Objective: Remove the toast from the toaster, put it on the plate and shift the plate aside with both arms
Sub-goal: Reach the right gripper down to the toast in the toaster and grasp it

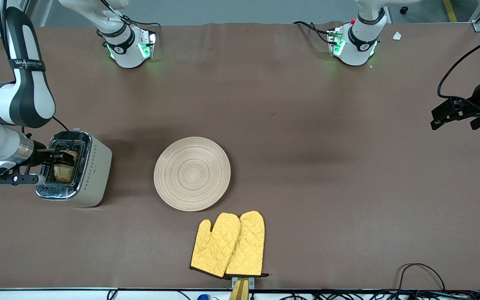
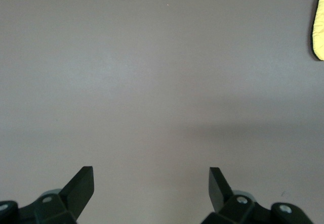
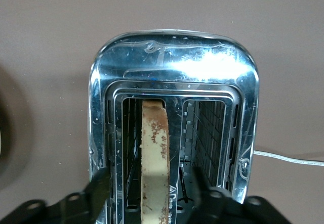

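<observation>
A broad brown table [image 1: 306,125] fills nearly the whole scene, its surface matte and evenly lit, with soft shadows in places. Above its top edge runs a strip of grey floor [image 1: 231,10], with a yellow line [image 1: 450,10] at one corner. Black cables [image 1: 390,295] trail along the table's white edge nearest the front camera.

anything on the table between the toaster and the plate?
Nothing: in the front view only bare brown table separates the toaster from the plate. The oven mitts lie nearer the camera.
</observation>
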You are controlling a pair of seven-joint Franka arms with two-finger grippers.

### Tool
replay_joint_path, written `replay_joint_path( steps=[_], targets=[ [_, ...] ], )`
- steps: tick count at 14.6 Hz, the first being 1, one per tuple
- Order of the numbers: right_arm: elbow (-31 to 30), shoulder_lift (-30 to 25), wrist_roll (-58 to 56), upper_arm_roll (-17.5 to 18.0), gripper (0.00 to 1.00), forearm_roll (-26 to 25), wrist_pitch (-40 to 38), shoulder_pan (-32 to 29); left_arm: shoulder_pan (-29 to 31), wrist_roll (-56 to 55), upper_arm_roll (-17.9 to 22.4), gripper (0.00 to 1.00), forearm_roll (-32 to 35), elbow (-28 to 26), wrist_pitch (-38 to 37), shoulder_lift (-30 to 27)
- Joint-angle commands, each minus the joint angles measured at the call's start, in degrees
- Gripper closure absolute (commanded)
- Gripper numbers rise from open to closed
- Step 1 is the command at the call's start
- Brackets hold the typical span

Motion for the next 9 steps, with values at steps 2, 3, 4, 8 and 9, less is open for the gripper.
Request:
replay_joint_path(
  steps=[2, 3, 4, 8, 9],
  targets=[
    [-0.22, -0.71, -1.25, 0.37, 1.0, 1.46, -0.16, -0.58, -0.17, -0.18, -0.22, 0.0, 1.48, 1.26, -0.27, 0.58],
    [-0.04, -0.8, -1.25, 0.46, 1.0, 1.46, -0.25, -0.58, -0.08, -0.18, -0.22, 0.0, 1.48, 1.26, -0.27, 0.58],
    [0.22, -1.06, -2.12, 0.46, 1.0, 1.46, -0.69, -0.58, -0.08, -0.18, -0.22, 0.0, 1.48, 1.26, -0.27, 0.58],
    [5.75, -2.64, -3.19, 0.63, 1.0, 2.77, -8.85, -0.58, 0.01, -0.09, -0.22, 0.0, 1.48, 1.26, -0.27, 0.58],
    [7.33, -3.25, -3.27, 0.63, 1.0, 3.3, -11.04, -0.41, 0.01, -0.09, -0.22, 0.0, 1.48, 1.26, -0.27, 0.58]
  ],
)
